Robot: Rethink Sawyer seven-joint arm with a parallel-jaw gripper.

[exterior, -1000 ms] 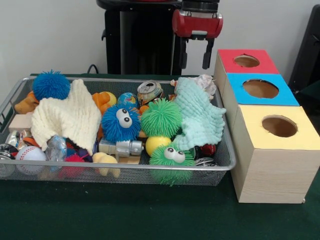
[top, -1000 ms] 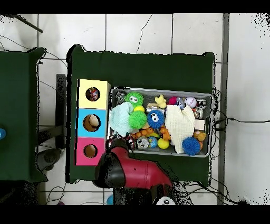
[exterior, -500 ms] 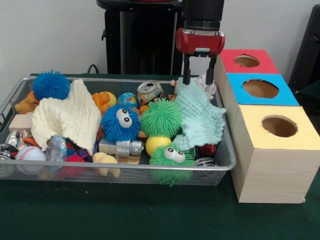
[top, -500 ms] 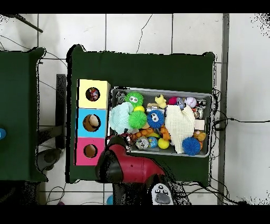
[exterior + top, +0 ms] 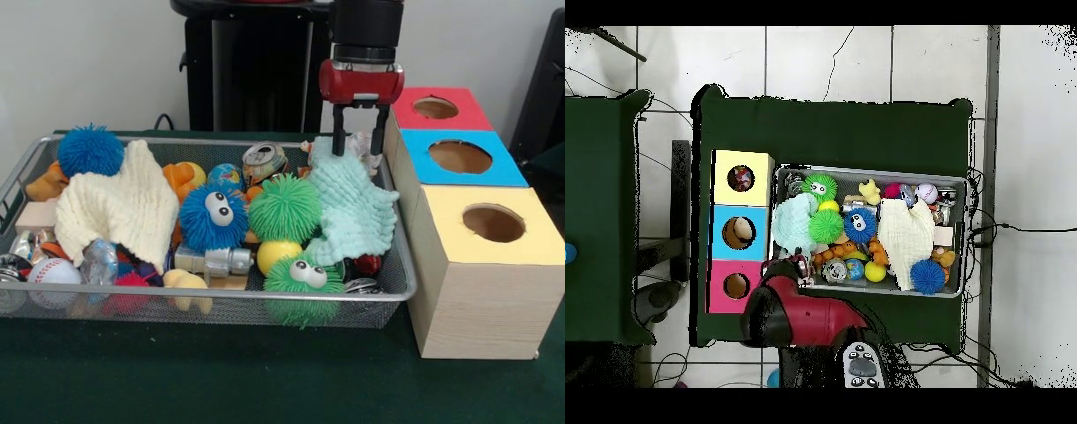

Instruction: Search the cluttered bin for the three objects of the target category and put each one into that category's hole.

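In the front view my gripper (image 5: 360, 141) is open, low over the far right corner of the wire bin (image 5: 212, 298). Its fingers (image 5: 338, 132) stand either side of a crumpled whitish object (image 5: 361, 147) that lies beside the mint cloth (image 5: 353, 208). Three boxes sit right of the bin: the red box (image 5: 434, 109), the blue box (image 5: 459, 157) and the yellow box (image 5: 490, 231), each with a round hole. From overhead, the red arm (image 5: 805, 315) covers the gripper at the bin's corner (image 5: 787, 268).
The bin also holds a cream cloth (image 5: 119, 208), green spiky balls (image 5: 284, 208), blue fuzzy balls (image 5: 212, 216), a crushed can (image 5: 264, 161), a baseball (image 5: 53, 270) and several small toys. The red box stands close beside the gripper.
The gripper has come down from above the bin rim and shifted slightly toward the boxes. Its fingers now reach down around the crumpled whitish object. The bin's contents have not moved.
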